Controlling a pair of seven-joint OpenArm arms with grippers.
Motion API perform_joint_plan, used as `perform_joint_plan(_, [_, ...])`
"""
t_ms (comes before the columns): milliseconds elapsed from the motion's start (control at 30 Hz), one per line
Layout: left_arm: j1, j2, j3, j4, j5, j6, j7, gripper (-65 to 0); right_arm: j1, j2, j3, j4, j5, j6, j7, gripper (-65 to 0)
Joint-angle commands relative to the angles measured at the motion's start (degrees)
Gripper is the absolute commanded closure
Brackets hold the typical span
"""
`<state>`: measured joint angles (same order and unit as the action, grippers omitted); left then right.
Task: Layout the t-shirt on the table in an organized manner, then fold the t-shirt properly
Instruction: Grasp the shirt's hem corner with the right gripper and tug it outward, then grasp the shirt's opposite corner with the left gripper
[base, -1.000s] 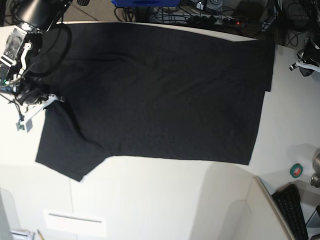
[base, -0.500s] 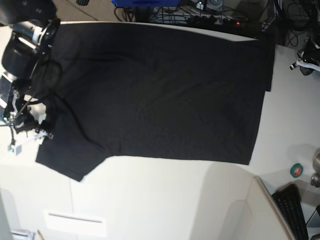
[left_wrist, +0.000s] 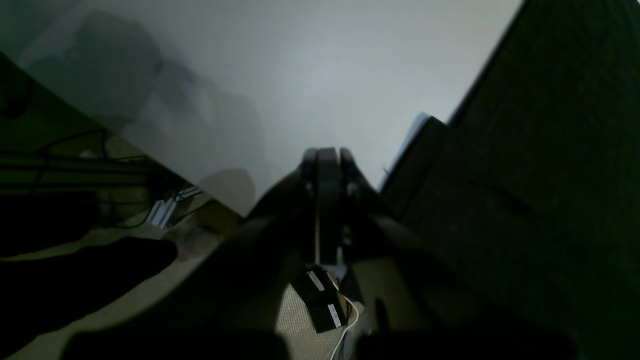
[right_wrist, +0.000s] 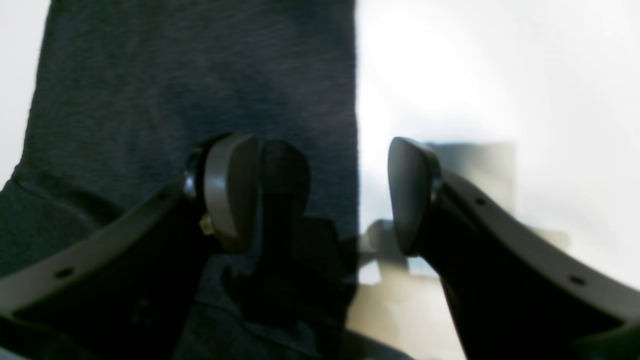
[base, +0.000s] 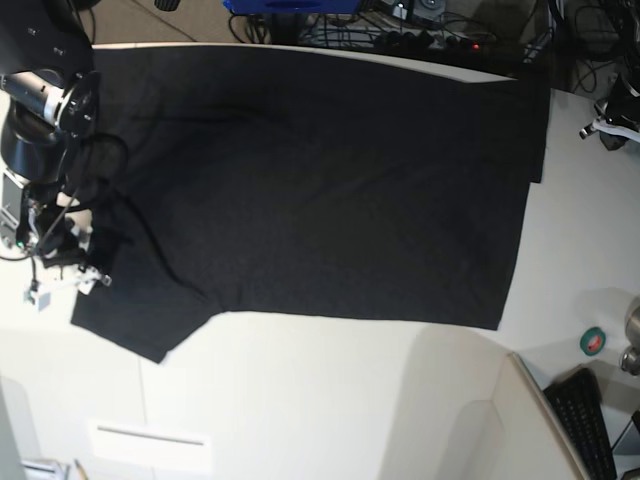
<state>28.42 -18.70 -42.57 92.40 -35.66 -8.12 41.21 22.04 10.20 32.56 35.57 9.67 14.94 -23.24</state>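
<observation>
A: Left wrist view first. What shows?

B: The left gripper (left_wrist: 327, 165) has its jaws pressed together with nothing between them. It hangs over the edge of the pale table (left_wrist: 310, 70). The black t-shirt (left_wrist: 540, 190) fills the right side of the view, with 1 folded corner lying just beside the closed tips. Below the table edge there are cables and a dim floor, too dark to name further.

A: And the right wrist view?

B: The right gripper (right_wrist: 322, 195) has its 2 jaws spread wide apart and holds nothing. 1 pad (right_wrist: 230, 190) sits over the dark cloth, and the other is over bare white table (right_wrist: 500, 75). The straight edge of the t-shirt (right_wrist: 200, 90) runs down between them, farther from the pad over the cloth. Whether that pad touches the fabric, I cannot tell.

A: Now the base view.

B: The t-shirt (base: 320, 180) lies spread flat, plain black side up, covering most of the table (base: 300, 400). 1 short sleeve points toward the near left corner. The right edge shows a narrow doubled strip of cloth. The right gripper (base: 62, 272) is at the left edge of the shirt, by that sleeve, its arm coming down from the upper left. At the far right edge a white and black part is only partly in view. A small green roll of tape (base: 594, 341) and a black keyboard (base: 588, 420) sit at the lower right, well apart from the shirt.
</observation>
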Motion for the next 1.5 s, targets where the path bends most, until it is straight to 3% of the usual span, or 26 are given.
perform_joint_plan(0, [0.01, -1.13, -0.55, 0.74, -0.16, -0.1, -1.08, 0.0, 0.59, -0.04, -1.04, 0.08, -0.13, 0.05, -2.03, -34.2])
perform_joint_plan(133, [0.01, -1.13, -0.55, 0.74, -0.16, -0.1, -1.08, 0.0, 0.77, -0.04, -6.58, 0.08, 0.13, -0.04, -1.85, -24.0])
perform_joint_plan(300, [0.01, -1.13, -0.55, 0.74, -0.16, -0.1, -1.08, 0.0, 0.86, -0.22, -3.59, -0.01, 0.13, -0.3, -0.1, -19.5])
perform_joint_plan(367, [0.01, -1.13, -0.55, 0.65, -0.08, -0.1, -1.08, 0.0, 0.59, -0.22, -3.41, -0.01, 0.04, -0.3, 1.05, -11.9])
perform_joint_plan(433, [-0.34, -1.3, -0.2, -0.49, -0.08, -0.1, -1.08, 0.0, 0.51, -0.04, -3.41, -0.01, -0.05, -0.3, 1.93, 0.0])
perform_joint_plan(567, [-3.41, -1.3, -0.11, -1.72, -0.08, -0.1, -1.08, 0.0, 0.59, -0.04, -3.5, 0.16, 0.13, -0.3, 2.1, 0.0])
perform_joint_plan(733, [-10.71, -1.65, -0.03, -2.77, -0.08, -0.1, -0.99, -37.5, -2.75, -1.01, -3.94, 10.54, 0.13, -0.3, -0.97, 0.0])
perform_joint_plan(833, [-18.89, -3.32, 5.51, -9.46, 2.21, -0.01, -0.99, -47.7, -6.09, -3.73, -4.03, 20.56, -0.05, -0.3, -3.7, 0.0])
perform_joint_plan(1000, [-34.18, -3.76, 16.41, -27.74, 9.15, -0.01, -1.08, -48.9, -11.89, -5.76, -7.11, 35.77, -0.05, -0.21, -8.62, 0.0])
perform_joint_plan(1167, [-44.29, -3.68, 26.7, -42.69, 10.03, -0.1, -1.52, -48.7, -15.58, -5.93, -8.86, 42.54, -0.05, -0.21, -9.24, 0.0])
perform_joint_plan(1367, [-46.14, -2.18, 32.85, -45.67, 10.12, -0.1, -3.28, -48.4, -16.37, -5.76, -8.6, 42.71, 0.04, -0.21, -9.33, 0.0])
perform_joint_plan(1467, [-45.79, -2.09, 33.12, -45.76, 10.21, -0.1, -3.19, -39.3, -16.55, -5.58, -8.6, 42.71, 0.13, -0.21, -9.33, 0.0])
